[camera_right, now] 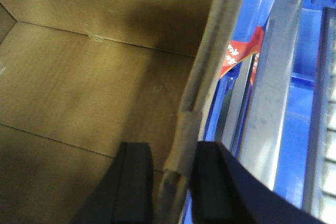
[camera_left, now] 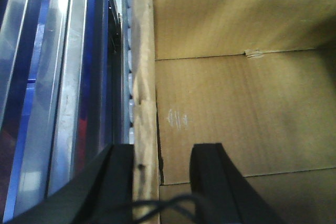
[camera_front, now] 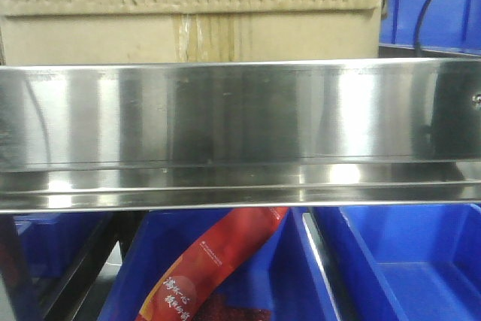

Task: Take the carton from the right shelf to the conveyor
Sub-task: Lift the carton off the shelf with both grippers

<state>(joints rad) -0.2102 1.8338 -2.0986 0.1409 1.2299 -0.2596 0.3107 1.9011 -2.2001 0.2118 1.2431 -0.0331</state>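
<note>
1. In the front view, the carton point(camera_front: 188, 5) is seen on the shelf point(camera_front: 240, 118), behind the wide steel rail, with a taped seam at its centre. Blue bins point(camera_front: 406, 261) are set below, and a red packet point(camera_front: 210, 268) is laid in one.
2. In the left wrist view, a carton wall is straddled by the left gripper point(camera_left: 164, 153). One finger is placed outside, just beside the wall, and the other inside, clear of it. The fingers are held apart.
3. In the right wrist view, another carton wall is straddled by the right gripper point(camera_right: 173, 150). The fingers are held apart: the outer one is set against the wall, and a narrow gap is seen at the inner one.
</note>
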